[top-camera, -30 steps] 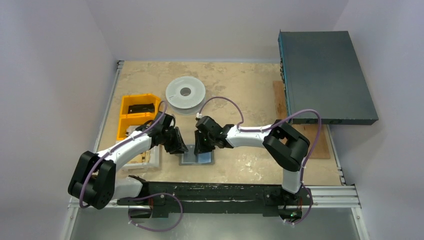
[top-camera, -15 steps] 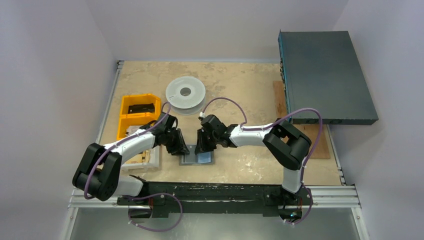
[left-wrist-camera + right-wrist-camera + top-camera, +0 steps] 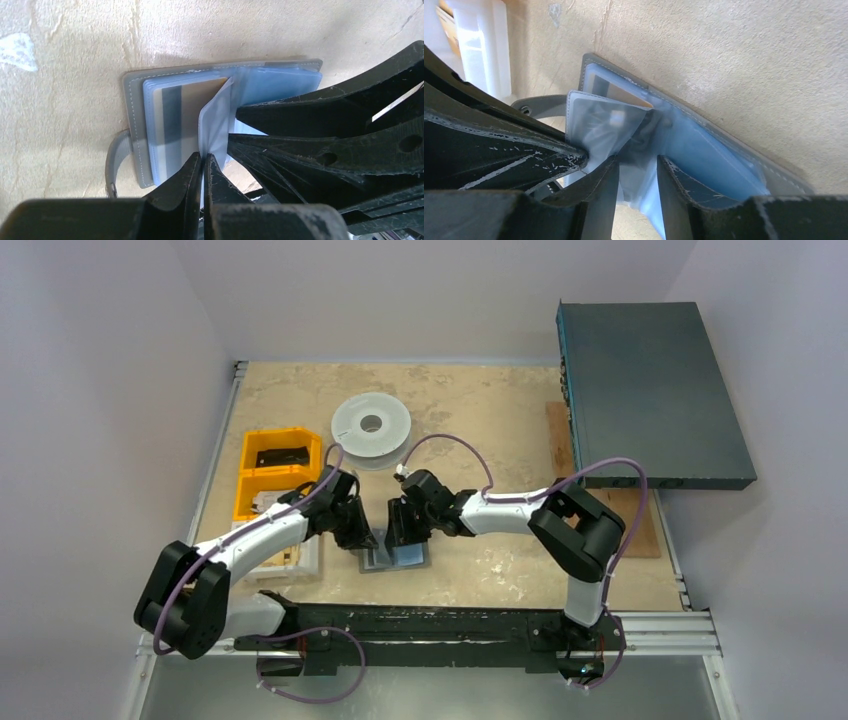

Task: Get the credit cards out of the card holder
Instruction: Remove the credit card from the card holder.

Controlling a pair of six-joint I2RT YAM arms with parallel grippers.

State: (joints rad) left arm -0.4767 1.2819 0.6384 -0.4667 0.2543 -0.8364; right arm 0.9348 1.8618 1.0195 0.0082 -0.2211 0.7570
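The slate-grey card holder [image 3: 396,559] lies open on the table between my two grippers. In the left wrist view the card holder [image 3: 132,105] shows clear sleeves, and a tan card with a dark stripe [image 3: 189,111] lies in the left one. My left gripper [image 3: 203,160] is shut on the edge of a clear sleeve [image 3: 216,122] and holds it upright. My right gripper [image 3: 636,164] is open, its fingers down on either side of bunched sleeve plastic [image 3: 599,125] over the blue-tinted right half [image 3: 719,150]. In the top view the left gripper [image 3: 362,537] and right gripper [image 3: 398,536] nearly touch.
A pale grey round spool [image 3: 371,424] lies behind the grippers. Yellow bins [image 3: 252,495] with a black item [image 3: 280,455] stand at the left, with a white tray [image 3: 304,562] in front of them. A large dark box [image 3: 650,390] and a wooden board [image 3: 640,525] are at the right.
Both grippers stay at the open card holder. The left arm's elbow has swung slightly and the right gripper has edged a little to the left.
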